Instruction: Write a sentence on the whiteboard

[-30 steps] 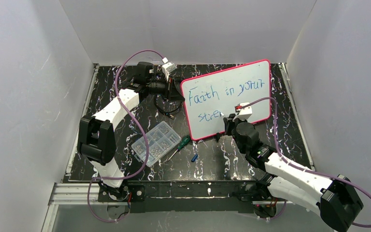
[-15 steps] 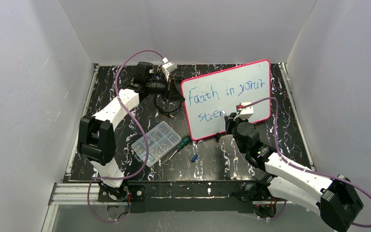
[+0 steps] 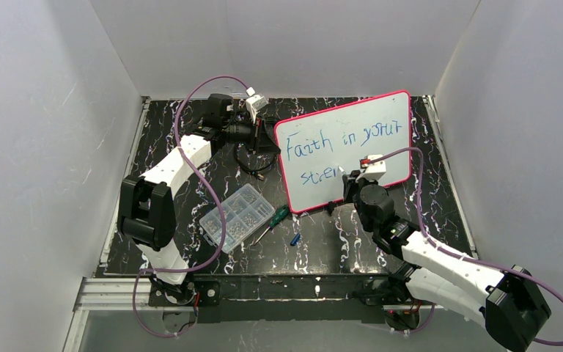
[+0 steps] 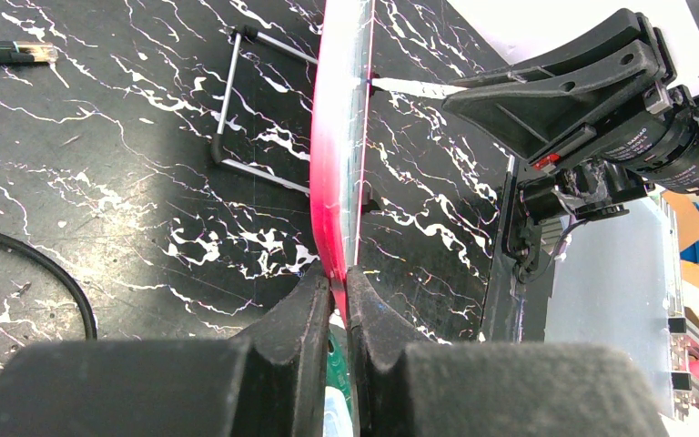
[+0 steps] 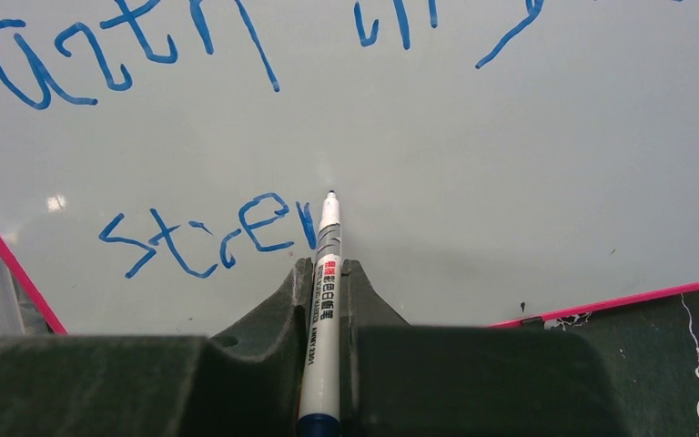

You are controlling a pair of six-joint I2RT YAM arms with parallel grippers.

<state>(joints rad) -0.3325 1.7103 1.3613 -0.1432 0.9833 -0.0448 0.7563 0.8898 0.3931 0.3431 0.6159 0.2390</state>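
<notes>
The whiteboard (image 3: 366,128) stands upright on the table, white with a pink-red frame. The sentence (image 3: 337,139) on it reads "Faith in your" above "stren" in blue. My left gripper (image 3: 271,134) is shut on the whiteboard's left edge; in the left wrist view (image 4: 339,282) the pink frame (image 4: 332,155) runs between the jaws. My right gripper (image 3: 346,183) is shut on a white marker (image 5: 323,309). Its tip (image 5: 330,195) sits at the board just right of "stren" (image 5: 205,238).
A clear parts box (image 3: 236,216) with small hardware lies left of the board. A green-handled screwdriver (image 3: 273,218) and a small blue cap (image 3: 294,239) lie in front of it. A black cable (image 3: 253,165) coils behind the board's left edge. White walls enclose the table.
My right gripper has moved slightly up and right along the second line, and the marker tip now sits past the last letter. The left arm and the board have not moved.
</notes>
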